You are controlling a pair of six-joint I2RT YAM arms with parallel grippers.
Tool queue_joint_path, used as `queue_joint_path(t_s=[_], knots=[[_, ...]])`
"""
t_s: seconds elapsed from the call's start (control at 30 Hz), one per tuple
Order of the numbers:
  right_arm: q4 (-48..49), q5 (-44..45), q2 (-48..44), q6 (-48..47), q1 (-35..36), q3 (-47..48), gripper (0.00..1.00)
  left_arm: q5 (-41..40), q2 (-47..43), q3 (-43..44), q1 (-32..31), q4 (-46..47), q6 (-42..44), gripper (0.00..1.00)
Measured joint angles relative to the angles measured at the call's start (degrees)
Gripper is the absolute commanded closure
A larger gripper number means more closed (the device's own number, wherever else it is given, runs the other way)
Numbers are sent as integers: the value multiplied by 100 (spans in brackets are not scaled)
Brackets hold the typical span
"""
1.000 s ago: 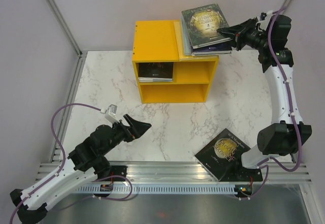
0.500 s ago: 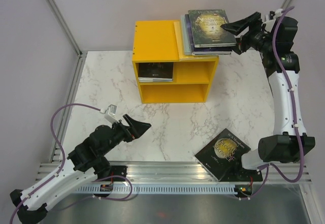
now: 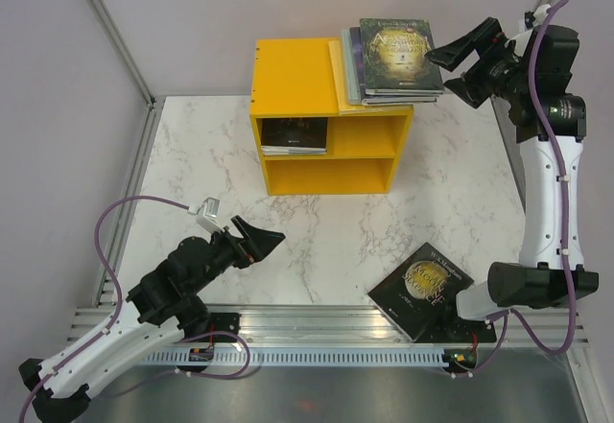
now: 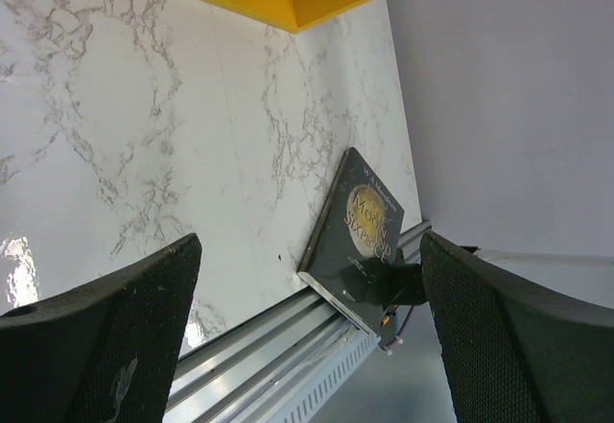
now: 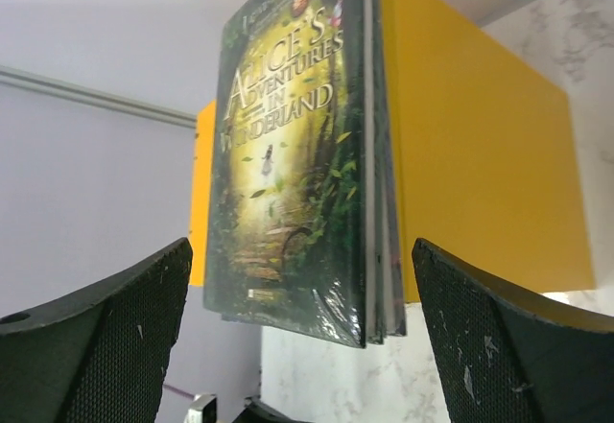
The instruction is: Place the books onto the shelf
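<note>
The yellow shelf stands at the back of the table. A stack of books lies on its top at the right, overhanging the edge, with a dark green "Alice's Adventures in Wonderland" cover uppermost. One dark book lies in the upper compartment. Another dark book with a gold moon lies by the right arm's base. My right gripper is open just right of the stack, touching nothing. My left gripper hangs open and empty above the near left of the table.
The shelf's lower compartment shows nothing inside. An aluminium rail runs along the table's near edge, and the moon book overhangs it. Grey walls close in the back and sides. The shelf's yellow side fills the right wrist view behind the stack.
My right gripper has opened, let go of the top book on the stack and drawn back up and to the right. The left arm has not moved.
</note>
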Motion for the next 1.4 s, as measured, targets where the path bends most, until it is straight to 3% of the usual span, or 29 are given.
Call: queue_joint_path(t_s=[0.33, 0.43, 0.57, 0.77, 1.07, 1.23, 1.3, 1.4], knots=[[-951, 1255, -155, -1043, -260, 278, 2, 7, 46, 0, 0, 4, 103, 3], [-863, 1956, -935, -1316, -378, -1102, 2, 48, 343, 2, 0, 17, 199, 3], [-778, 2135, -1832, -1569, -678, -3379, 2, 195, 811, 2, 0, 94, 264, 4], [-369, 1869, -1755, -1744, -1235, -6148, 2, 345, 1027, 2, 0, 273, 297, 4], [487, 1545, -2046, -1469, -1198, -7722, 2, 457, 1172, -72, 0, 584, 297, 5], [1213, 1353, -2103, -1038, -693, -8137, 2, 503, 1357, -87, 0, 678, 297, 6], [1725, 1303, -2225, -588, -85, -8334, 2, 501, 1401, -118, 0, 743, 297, 6], [2813, 1346, -2485, 422, 1473, -8813, 2, 503, 1473, -162, 0, 809, 297, 7]])
